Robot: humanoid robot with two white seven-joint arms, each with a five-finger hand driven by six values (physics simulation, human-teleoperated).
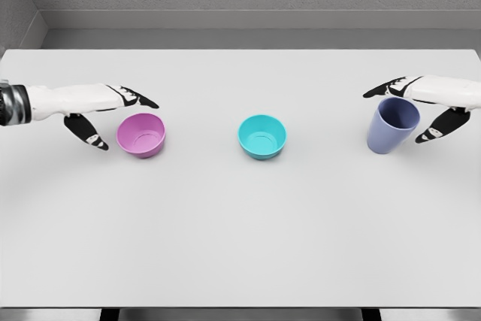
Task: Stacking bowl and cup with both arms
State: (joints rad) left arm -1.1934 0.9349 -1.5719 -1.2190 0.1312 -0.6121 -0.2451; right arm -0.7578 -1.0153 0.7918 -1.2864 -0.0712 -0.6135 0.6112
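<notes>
The left hand (pixel 105 114), fingers spread, straddles the far-left side of the pink bowl (pixel 141 134) near the table's (pixel 240 246) left edge; whether it touches the bowl cannot be told. The right hand (pixel 421 110), likewise spread, brackets the blue-grey cup (pixel 391 125), a smooth tapered tumbler standing upright, near the right edge, fingers behind and thumb in front, with contact unclear. A teal bowl (pixel 262 136), round and matte like the pink one, stands upright at mid-table, well apart from both hands.
</notes>
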